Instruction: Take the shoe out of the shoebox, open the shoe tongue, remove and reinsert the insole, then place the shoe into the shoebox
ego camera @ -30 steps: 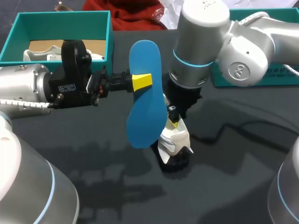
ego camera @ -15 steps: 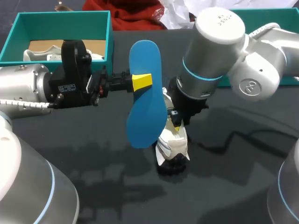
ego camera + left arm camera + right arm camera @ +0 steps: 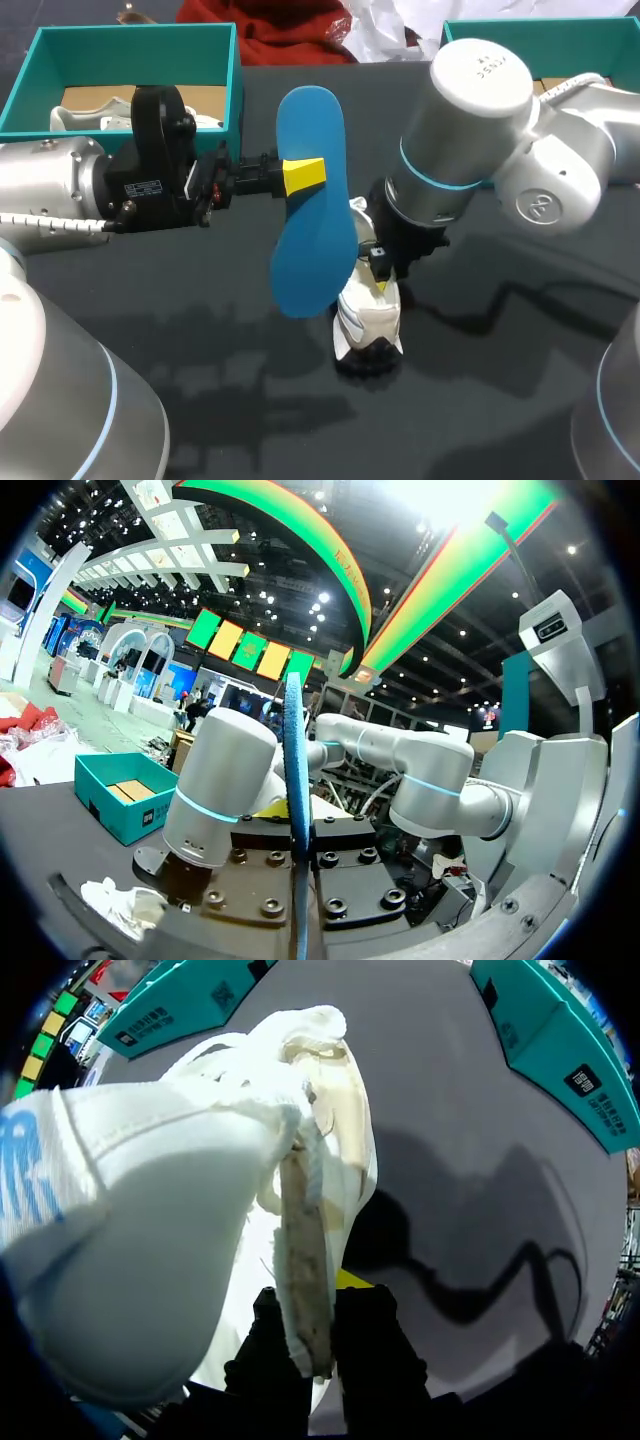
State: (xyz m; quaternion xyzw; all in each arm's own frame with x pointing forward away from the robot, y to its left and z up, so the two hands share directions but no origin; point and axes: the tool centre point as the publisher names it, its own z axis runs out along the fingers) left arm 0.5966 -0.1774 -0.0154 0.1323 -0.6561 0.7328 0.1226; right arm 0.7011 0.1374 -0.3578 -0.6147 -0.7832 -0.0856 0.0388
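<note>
Left gripper [image 3: 308, 175] pinches insole [image 3: 312, 245], right gripper [image 3: 380, 284] clamps shoe [image 3: 366, 320]; teal shoebox [image 3: 120, 35] holds cardboard [image 3: 100, 98].

We appear to be at a demonstration stand in a large exhibition hall. Beyond our dark surface [image 3: 520, 400] and its teal shoebox [image 3: 130, 50], the left wrist view takes in a high dark ceiling [image 3: 420, 630] dotted with spotlights, a sweeping green-lit arch [image 3: 335, 555] and bright display screens [image 3: 240, 640].
</note>
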